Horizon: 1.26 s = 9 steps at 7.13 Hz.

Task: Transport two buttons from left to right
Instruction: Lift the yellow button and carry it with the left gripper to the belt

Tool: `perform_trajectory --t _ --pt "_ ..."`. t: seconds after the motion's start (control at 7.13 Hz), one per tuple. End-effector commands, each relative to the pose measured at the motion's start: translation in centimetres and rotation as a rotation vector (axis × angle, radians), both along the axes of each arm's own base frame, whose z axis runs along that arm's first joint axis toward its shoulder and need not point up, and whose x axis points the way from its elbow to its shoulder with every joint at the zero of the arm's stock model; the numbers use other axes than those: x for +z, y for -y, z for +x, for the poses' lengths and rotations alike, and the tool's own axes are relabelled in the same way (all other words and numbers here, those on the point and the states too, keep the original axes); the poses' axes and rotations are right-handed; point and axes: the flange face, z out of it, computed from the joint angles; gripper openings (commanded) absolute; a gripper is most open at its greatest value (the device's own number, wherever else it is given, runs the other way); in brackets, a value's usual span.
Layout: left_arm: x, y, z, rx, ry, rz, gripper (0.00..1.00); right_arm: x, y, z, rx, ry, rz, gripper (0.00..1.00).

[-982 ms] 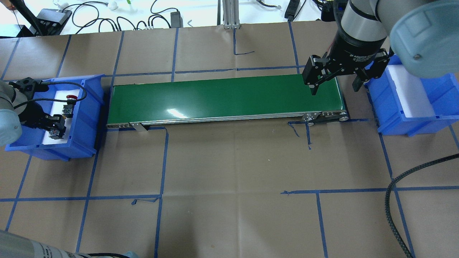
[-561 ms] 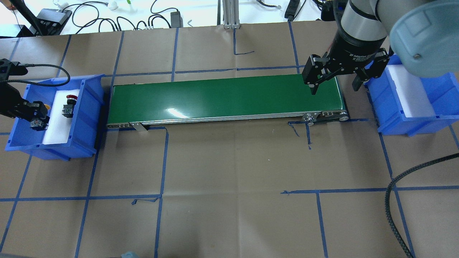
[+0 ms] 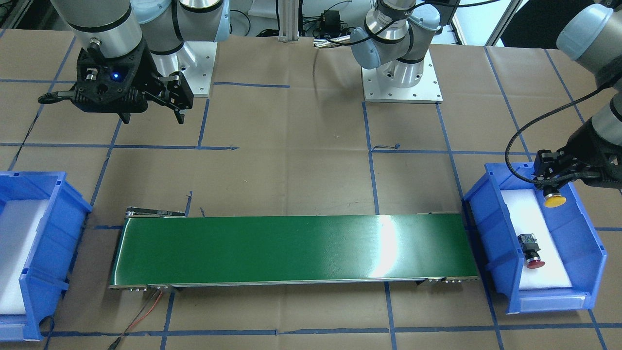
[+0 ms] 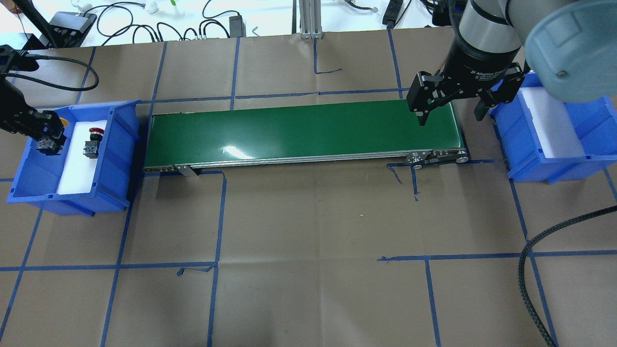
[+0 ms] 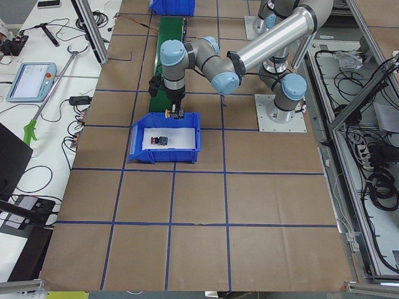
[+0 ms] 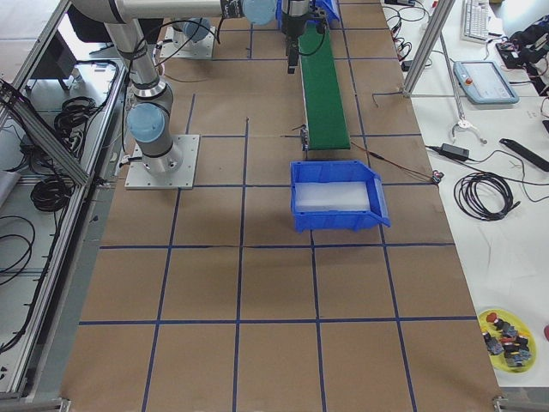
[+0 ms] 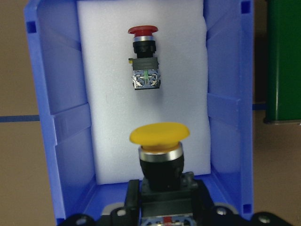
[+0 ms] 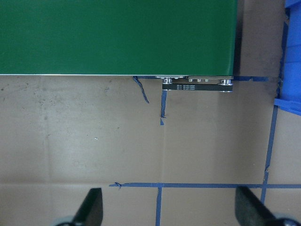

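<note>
Left gripper [image 3: 551,187] has lifted, clamping the yellow button [image 7: 160,134], fingertips cropped; red button [image 7: 143,56] lies ahead. Right gripper [image 4: 450,117] hangs spread.

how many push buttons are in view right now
2. The yellow button is held in the left hand over the left blue bin; the red button lies on the white foam inside it. The small parts on a yellow dish are too small to identify.

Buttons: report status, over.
Left hand shut on yellow button, above left bin. Red button lying on bin's foam. Right hand open over table beside belt end.
</note>
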Motion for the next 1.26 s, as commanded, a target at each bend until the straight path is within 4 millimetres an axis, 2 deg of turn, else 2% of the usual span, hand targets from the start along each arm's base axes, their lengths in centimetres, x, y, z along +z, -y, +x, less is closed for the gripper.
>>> perform_trajectory --t 0.0,0.14,0.28,0.42,0.56,0.7,0.84,0.98,1.12 --pt "0.8 2.2 -6.9 -0.008 0.017 -0.017 0.0 0.1 0.0 0.0 0.0 0.0 -0.003 1.0" --pt "0.5 2.6 -10.8 0.001 0.012 -0.017 0.0 0.1 0.0 -0.1 -0.001 0.0 -0.001 1.0" --pt "-0.3 3.1 -15.6 0.025 0.005 -0.01 0.0 0.5 -0.2 -0.1 -0.002 0.002 -0.01 1.0" --pt "-1.4 3.3 -19.3 0.034 0.001 0.002 0.0 0.2 0.0 -0.1 -0.001 -0.003 -0.004 1.0" --pt "-2.4 3.3 -21.8 0.028 -0.004 0.018 0.0 0.2 0.0 -0.1 -0.001 -0.003 -0.004 1.0" --pt "-4.7 3.4 -23.5 0.046 -0.012 0.047 0.0 0.2 0.1 -0.2 -0.003 -0.002 -0.004 1.0" --pt "-7.2 4.1 -24.1 0.046 -0.014 0.075 0.0 0.3 0.0 -0.2 -0.003 -0.003 -0.004 1.0" --pt "-9.0 4.9 -24.2 0.043 -0.012 0.067 0.0 0.1 0.0 -0.2 -0.001 -0.003 -0.001 1.0" --pt "-9.8 5.1 -24.2 0.043 -0.012 0.073 0.0 0.2 0.0 -0.2 -0.001 -0.003 -0.003 1.0"
